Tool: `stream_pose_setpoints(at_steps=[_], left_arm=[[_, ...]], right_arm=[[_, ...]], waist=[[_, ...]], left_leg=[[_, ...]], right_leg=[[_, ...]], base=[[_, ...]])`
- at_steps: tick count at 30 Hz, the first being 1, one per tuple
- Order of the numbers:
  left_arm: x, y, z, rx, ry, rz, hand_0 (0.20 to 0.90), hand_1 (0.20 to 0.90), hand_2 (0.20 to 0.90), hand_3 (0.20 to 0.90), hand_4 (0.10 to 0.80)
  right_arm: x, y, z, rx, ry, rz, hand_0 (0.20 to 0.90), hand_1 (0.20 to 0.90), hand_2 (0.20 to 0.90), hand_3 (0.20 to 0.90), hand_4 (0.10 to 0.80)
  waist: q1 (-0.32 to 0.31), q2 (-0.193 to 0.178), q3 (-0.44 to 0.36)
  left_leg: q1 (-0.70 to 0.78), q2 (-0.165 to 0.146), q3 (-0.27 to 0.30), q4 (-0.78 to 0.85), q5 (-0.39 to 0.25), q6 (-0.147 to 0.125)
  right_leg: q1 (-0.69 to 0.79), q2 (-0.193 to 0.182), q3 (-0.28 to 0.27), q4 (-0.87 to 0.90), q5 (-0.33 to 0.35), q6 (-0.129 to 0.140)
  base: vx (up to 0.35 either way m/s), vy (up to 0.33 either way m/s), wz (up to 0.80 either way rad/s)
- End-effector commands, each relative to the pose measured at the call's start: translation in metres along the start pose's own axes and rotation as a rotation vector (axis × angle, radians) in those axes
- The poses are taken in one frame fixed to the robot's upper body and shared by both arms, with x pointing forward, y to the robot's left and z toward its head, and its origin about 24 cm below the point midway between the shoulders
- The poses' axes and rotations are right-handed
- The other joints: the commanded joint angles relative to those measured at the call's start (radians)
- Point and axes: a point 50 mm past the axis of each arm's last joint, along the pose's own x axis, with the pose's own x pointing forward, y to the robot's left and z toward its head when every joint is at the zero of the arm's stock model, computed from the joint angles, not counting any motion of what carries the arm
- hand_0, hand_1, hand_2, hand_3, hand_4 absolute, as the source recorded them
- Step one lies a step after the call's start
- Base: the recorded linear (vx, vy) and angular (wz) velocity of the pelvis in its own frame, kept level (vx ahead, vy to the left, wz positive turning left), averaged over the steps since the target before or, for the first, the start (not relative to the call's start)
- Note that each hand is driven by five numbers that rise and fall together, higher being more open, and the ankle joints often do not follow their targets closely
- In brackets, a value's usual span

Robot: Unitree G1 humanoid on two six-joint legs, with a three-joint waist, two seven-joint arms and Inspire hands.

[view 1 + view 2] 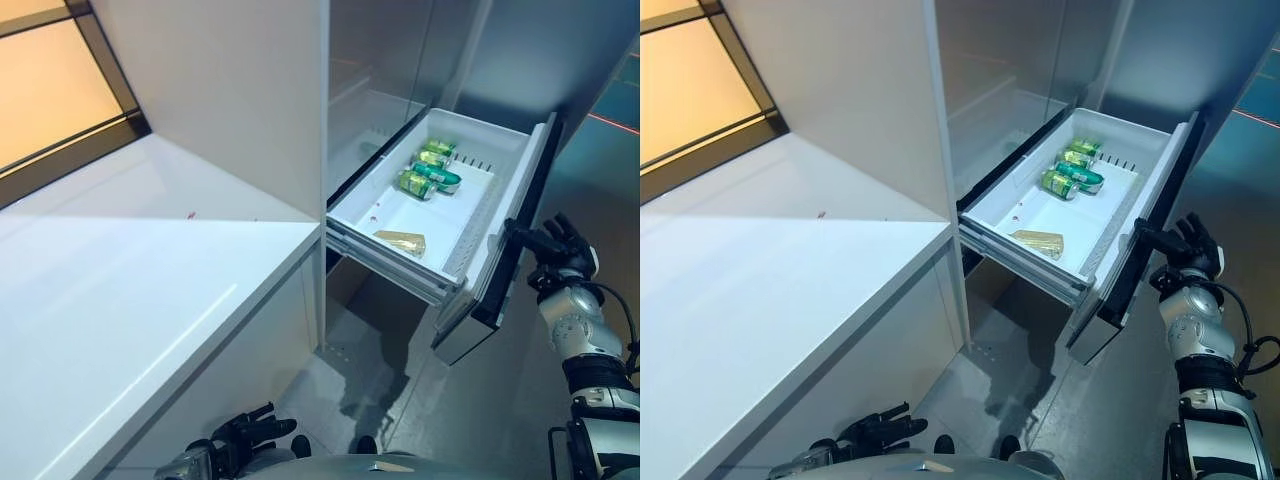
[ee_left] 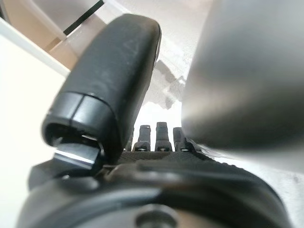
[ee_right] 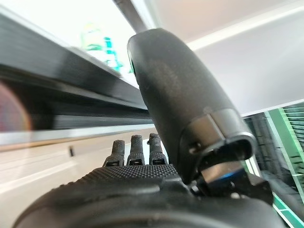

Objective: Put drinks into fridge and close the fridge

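Observation:
The fridge's [image 1: 400, 70] lower drawer [image 1: 395, 215] is pulled out. Green cans [image 1: 432, 175] lie on their sides in its far part; they also show in the right wrist view [image 3: 102, 42]. My right hand [image 1: 560, 250] is at the outer side of the drawer's dark front panel [image 1: 520, 215], fingers straight and spread, thumb towards the panel's edge, holding nothing. In its wrist view the fingers [image 3: 135, 149] point straight at the panel. My left hand [image 1: 245, 435] hangs low beside the counter, fingers relaxed [image 2: 156, 137] and empty.
A flat tan packet [image 1: 400, 241] lies in the near part of the drawer. A white counter [image 1: 150, 280] runs along the left, up to the fridge's side. Grey floor [image 1: 370, 370] lies below the drawer. A window [image 1: 50, 80] is at the far left.

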Motion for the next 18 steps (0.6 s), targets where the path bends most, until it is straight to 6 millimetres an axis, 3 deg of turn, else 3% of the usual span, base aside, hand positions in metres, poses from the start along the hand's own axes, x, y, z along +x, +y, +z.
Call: stream_pose_setpoints(at_steps=[1,7,15,18], left_arm=[[0.001,-0.002,0.004,0.030,0.014,0.006,0.900,0.900,0.900,0.900,0.800],[0.007,-0.016,0.047,0.018,-0.127,-0.008,0.900,0.900,0.900,0.900,0.800],[0.009,-0.026,0.055,0.002,-0.171,-0.046,0.900,0.900,0.900,0.900,0.800],[0.008,-0.026,0.059,0.005,-0.185,-0.043,0.900,0.900,0.900,0.900,0.800]], right_arm=[[0.002,0.041,0.074,0.160,-0.292,0.120,0.900,0.900,0.900,0.900,0.800],[-0.001,0.075,0.096,0.227,-0.346,0.197,0.900,0.900,0.900,0.900,0.800],[-0.009,0.105,0.104,0.181,-0.378,0.382,0.900,0.900,0.900,0.900,0.800],[-0.022,0.124,0.112,0.140,-0.452,0.523,0.900,0.900,0.900,0.900,0.800]], waist=[[0.034,-0.022,0.069],[0.047,-0.016,0.169],[0.048,-0.002,0.210],[0.047,-0.003,0.222]], left_leg=[[-0.138,-0.026,-0.022,0.271,-0.203,0.043],[-0.323,-0.030,-0.023,0.417,-0.221,0.062],[-0.397,-0.032,-0.028,0.473,-0.223,0.060],[-0.419,-0.033,-0.025,0.483,-0.219,0.061]], right_leg=[[-0.131,-0.029,0.007,0.274,-0.127,0.006],[-0.301,-0.035,-0.003,0.425,-0.147,-0.014],[-0.375,-0.037,0.005,0.478,-0.151,-0.019],[-0.397,-0.035,0.007,0.490,-0.149,-0.017]], base=[[-0.374,-0.020,0.02],[-0.259,0.009,0.04],[-0.062,0.065,-0.05],[-0.049,0.036,0.02]])
